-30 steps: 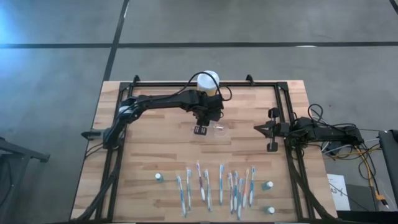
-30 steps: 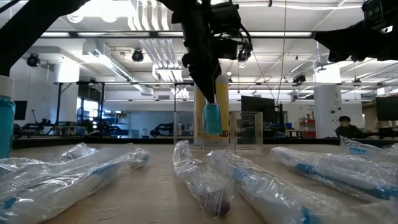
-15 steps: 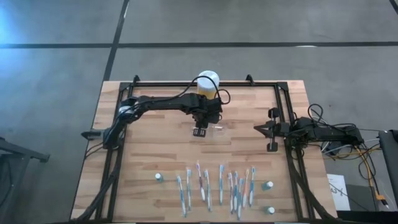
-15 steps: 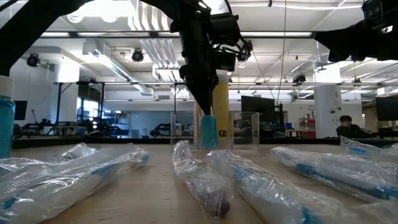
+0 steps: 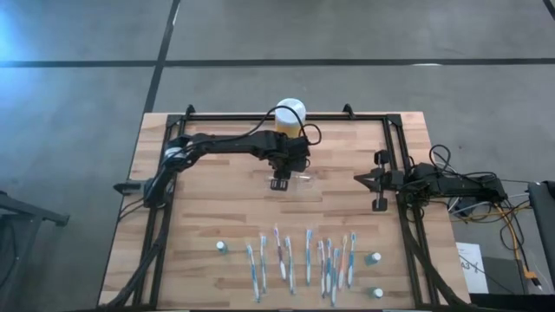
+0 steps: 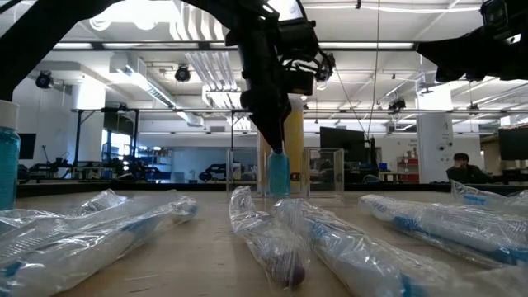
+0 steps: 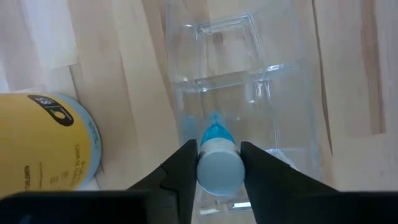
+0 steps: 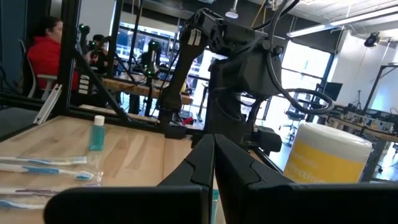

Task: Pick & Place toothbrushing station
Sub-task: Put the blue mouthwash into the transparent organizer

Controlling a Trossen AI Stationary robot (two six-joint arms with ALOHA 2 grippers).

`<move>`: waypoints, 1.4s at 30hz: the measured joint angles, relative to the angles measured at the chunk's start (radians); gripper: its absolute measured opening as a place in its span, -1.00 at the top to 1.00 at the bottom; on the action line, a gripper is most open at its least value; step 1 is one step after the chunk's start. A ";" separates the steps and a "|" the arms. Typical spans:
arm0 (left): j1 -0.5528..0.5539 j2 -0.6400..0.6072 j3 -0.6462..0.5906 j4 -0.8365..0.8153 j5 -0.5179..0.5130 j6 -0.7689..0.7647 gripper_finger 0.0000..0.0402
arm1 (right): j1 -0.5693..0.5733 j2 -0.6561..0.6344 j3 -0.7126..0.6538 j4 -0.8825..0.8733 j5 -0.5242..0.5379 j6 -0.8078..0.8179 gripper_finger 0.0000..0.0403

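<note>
Two arms show in the high view: the left gripper (image 5: pixel 279 183) hangs over the clear toothbrushing station (image 5: pixel 301 180) near the worktop's far edge, while the right gripper (image 5: pixel 362 178) waits by the right edge. Left wrist view: the fingers (image 7: pixel 185 167) clamp a small blue tube (image 7: pixel 217 163) upright, apparently for lowering into a compartment beside the yellow jar (image 7: pixel 43 149). Right wrist view: its fingers (image 8: pixel 202 163) are pressed together on nothing.

yellow jar (image 5: pixel 290 113) with white lid; blue, white-capped bottle (image 7: pixel 218 163).
</note>
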 joint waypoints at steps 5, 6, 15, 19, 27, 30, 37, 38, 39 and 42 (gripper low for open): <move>0.000 0.004 -0.002 0.008 -0.002 0.015 0.26 | 0.000 0.000 0.000 0.000 0.000 0.000 0.96; 0.001 0.004 -0.001 0.011 -0.005 0.015 0.26 | 0.000 0.000 0.000 0.000 0.000 0.000 0.96; 0.001 0.001 -0.001 0.014 -0.007 0.003 0.25 | 0.000 0.000 0.000 -0.001 0.000 0.003 0.96; 0.001 -0.002 -0.001 0.015 -0.007 0.007 0.25 | 0.000 0.000 0.000 0.000 0.000 0.003 0.96; 0.001 -0.034 -0.001 0.014 -0.026 0.021 0.25 | 0.000 0.000 0.000 0.000 0.000 0.003 0.96; 0.002 -0.055 0.001 0.015 -0.027 0.021 0.25 | 0.000 0.000 0.000 0.000 0.000 0.001 0.96; 0.001 -0.139 0.001 -0.013 -0.048 -0.027 0.24 | 0.000 0.000 0.000 0.000 0.000 0.001 0.96; -0.003 -0.161 0.001 -0.027 -0.060 -0.036 0.24 | 0.000 0.000 0.000 0.000 0.000 0.001 0.96; -0.008 -0.188 0.001 -0.052 -0.068 -0.044 0.24 | 0.000 0.000 0.000 -0.001 0.000 0.001 0.96; -0.034 -0.283 0.001 -0.148 -0.084 -0.077 0.25 | 0.000 0.000 0.000 -0.001 0.000 0.001 0.96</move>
